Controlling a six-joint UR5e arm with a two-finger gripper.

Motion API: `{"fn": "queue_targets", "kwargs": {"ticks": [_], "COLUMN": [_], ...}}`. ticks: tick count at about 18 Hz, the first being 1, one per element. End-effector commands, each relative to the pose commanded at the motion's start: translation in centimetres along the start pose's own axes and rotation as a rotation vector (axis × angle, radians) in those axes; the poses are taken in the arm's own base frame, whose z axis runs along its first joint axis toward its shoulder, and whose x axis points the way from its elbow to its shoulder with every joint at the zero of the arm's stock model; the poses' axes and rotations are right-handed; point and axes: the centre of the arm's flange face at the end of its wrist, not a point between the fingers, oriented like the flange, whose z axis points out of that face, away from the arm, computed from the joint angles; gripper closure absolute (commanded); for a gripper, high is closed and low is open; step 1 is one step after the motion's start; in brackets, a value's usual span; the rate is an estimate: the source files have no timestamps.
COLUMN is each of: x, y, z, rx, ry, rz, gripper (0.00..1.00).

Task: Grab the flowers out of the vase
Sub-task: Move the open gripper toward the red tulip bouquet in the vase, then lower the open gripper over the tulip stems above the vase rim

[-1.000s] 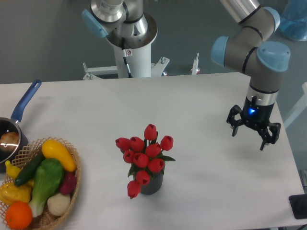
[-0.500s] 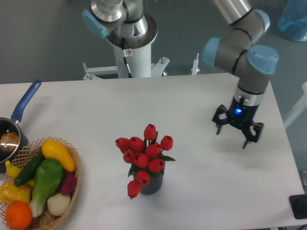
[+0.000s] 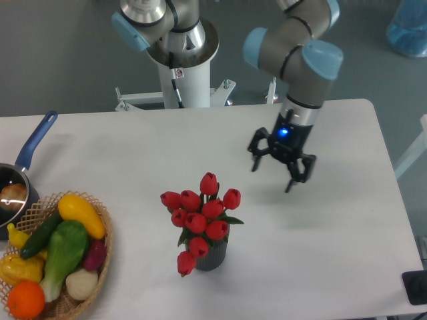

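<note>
White table (image 3: 347, 253): gripper (image 3: 281, 171), fingers spread and empty, should centre above the flowers (image 3: 202, 213), then descend, sparing the vase (image 3: 211, 256).

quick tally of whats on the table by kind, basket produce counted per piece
flower bunches: 1, the flowers
vases: 1, the vase
saucepans: 1, the blue-handled saucepan
baskets: 1, the wicker basket
produce pieces visible in the basket: 8, such as the orange and the yellow squash
total: 12
</note>
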Motion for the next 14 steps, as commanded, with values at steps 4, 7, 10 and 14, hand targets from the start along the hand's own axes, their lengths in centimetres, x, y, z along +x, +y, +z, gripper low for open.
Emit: {"fn": "queue_targets", "kwargs": {"ticks": [4,7,10,14], "x": [-0.3,-0.6,-0.8,-2.2], "y": [-1.3,-2.4,-2.8,-3.1], "z": [-0.4,-0.7,-0.8,-0.3], "rx": [0.057,0.136,0.207,0.248], "ry": [-0.003,0.005,0.019,0.031], "rz": [0.006,-0.012,-0.031,-0.043], "gripper": [0.00,0.00,0.00,0.00]}}
